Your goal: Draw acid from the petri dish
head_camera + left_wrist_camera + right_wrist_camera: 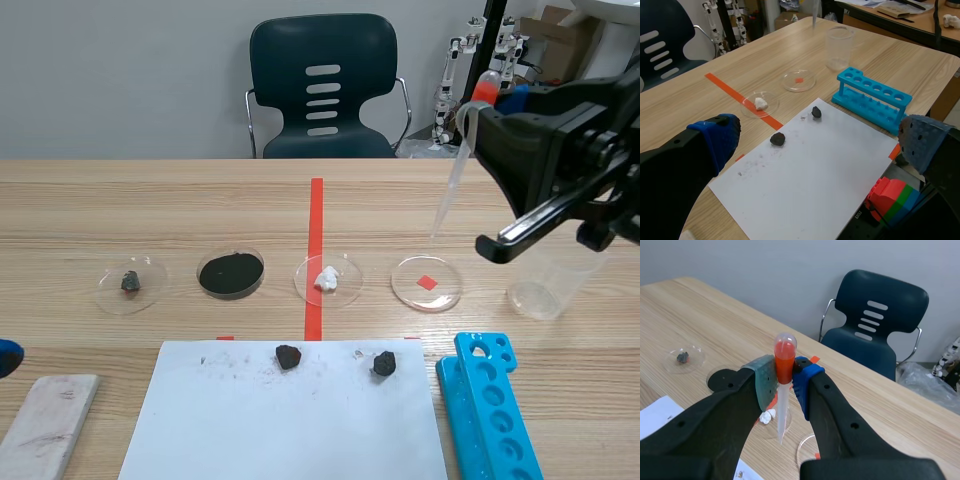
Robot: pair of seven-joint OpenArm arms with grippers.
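The jaws of the right gripper (785,377) are pressed shut on the orange-red bulb of a clear plastic pipette (782,412). It is held there presumably so that the bulb can be squeezed and released, and it is carried tip-down, ready for dipping. The jaws of the left gripper (815,142) are spread wide with nothing between them; it is kept low at the near left, out of the way.

Nearest, two dark rock lumps (288,356) are laid on a white sheet of paper (290,430). A bright blue plastic test-tube rack (490,410) is set to the right of it.

Farther on, at the right end of a row of dishes, a clear shallow petri dish (445,296) is placed over an orange-red mark. Whether liquid lies in it cannot be told. The pipette's tip is poised above its far rim, apart from it, so a descent seems to be needed. A clear plastic beaker (540,292) is stood just to its right, and a dark plastic chair (322,45) is farthest.
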